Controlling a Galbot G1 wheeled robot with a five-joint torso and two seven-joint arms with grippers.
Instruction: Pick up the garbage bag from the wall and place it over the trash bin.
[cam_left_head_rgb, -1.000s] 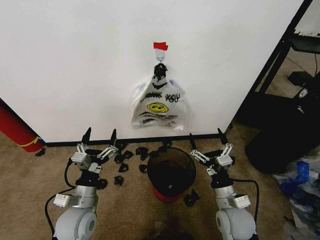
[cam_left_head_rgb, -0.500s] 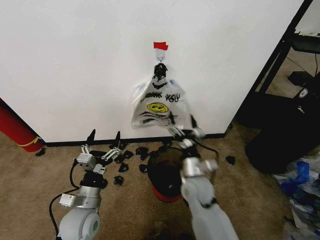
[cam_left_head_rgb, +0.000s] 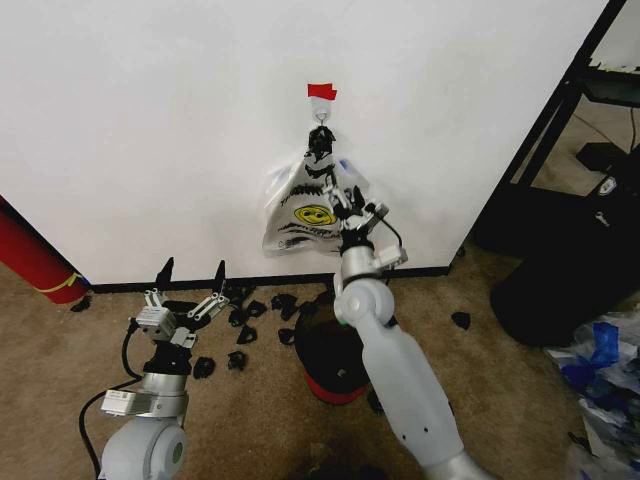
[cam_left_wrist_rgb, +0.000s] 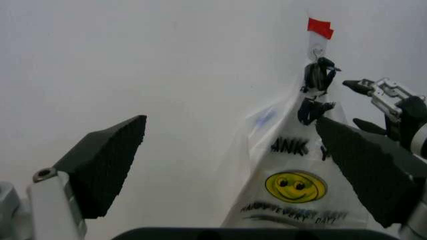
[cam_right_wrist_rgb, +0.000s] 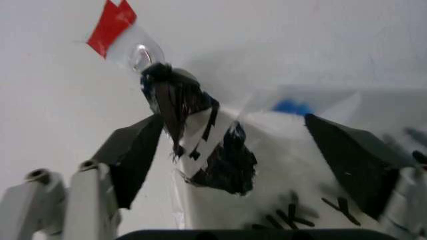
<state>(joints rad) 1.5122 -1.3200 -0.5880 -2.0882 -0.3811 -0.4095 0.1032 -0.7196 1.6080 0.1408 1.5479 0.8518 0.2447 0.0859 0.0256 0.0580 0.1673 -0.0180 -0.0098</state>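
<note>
Two arms: only the right one is busy. A second ago both sat low beside the trash bin (cam_left_head_rgb: 335, 365); now the right arm is stretched up at the wall (cam_left_head_rgb: 150, 120).
Right claw (cam_left_head_rgb: 357, 213): raised to the garbage bag (cam_left_head_rgb: 312, 215), fingers spread, apparently against the bag's right side. In the right wrist view the two dark pads (cam_right_wrist_rgb: 137, 157) sit either side of the bunched top with nothing pinched.
Left claw (cam_left_head_rgb: 188, 290): parked low on the left over the carpet, spread wide, barely shifted from a second ago.
What that means: looks like the reach is basically done and the grab isn't. Bag isn't picked yet, bin has no bag over it.
Bag location: hanging on the wall from a small metal hook (cam_right_wrist_rgb: 141, 52) under a strip of red tape (cam_left_head_rgb: 321, 92), above the bin.
Bag look: thin, whitish see-through plastic, yellow smiley (cam_left_wrist_rgb: 295, 186), black lettering, a bit of blue near the top, dark knotted handles (cam_right_wrist_rgb: 175, 100) at the hook. Pretty flimsy.
Floor: black scraps (cam_left_head_rgb: 245, 325) lie scattered along the baseboard by the bin.
</note>
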